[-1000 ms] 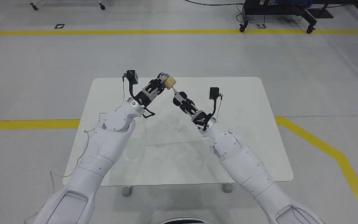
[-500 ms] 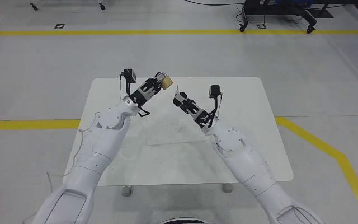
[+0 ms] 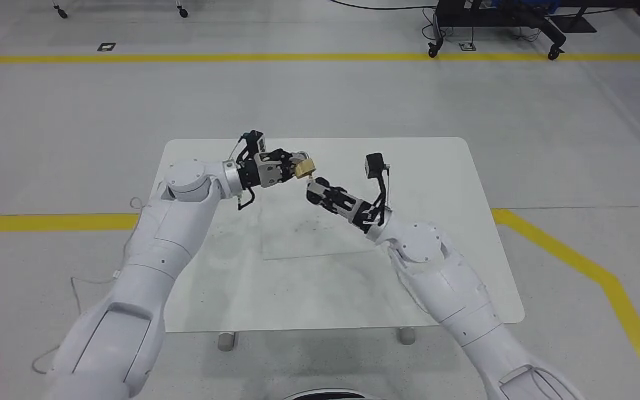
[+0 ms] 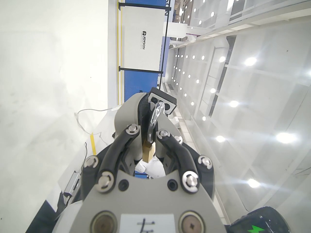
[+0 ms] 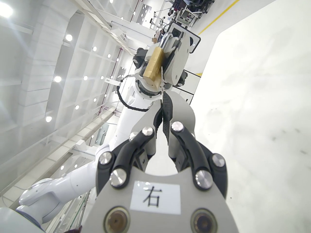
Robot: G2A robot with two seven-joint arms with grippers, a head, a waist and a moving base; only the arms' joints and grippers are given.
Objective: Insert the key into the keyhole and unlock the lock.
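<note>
My left gripper is shut on a brass padlock, held in the air over the back middle of the white table. In the left wrist view the fingers pinch the silver shackle, and the brass body hangs back toward the palm. My right gripper is shut on a small silver key. The key's blade lies against the edge of the padlock, just in front of the left gripper. Whether the blade is in the keyhole I cannot tell.
The tabletop under both grippers is bare, with faint scuff marks. A yellow line crosses the floor beyond the table. A black wheeled stand sits far at the back right.
The left arm swung its elbow outward and turned the padlock down and rightward. The right gripper shifted only slightly, and key and padlock now meet.
</note>
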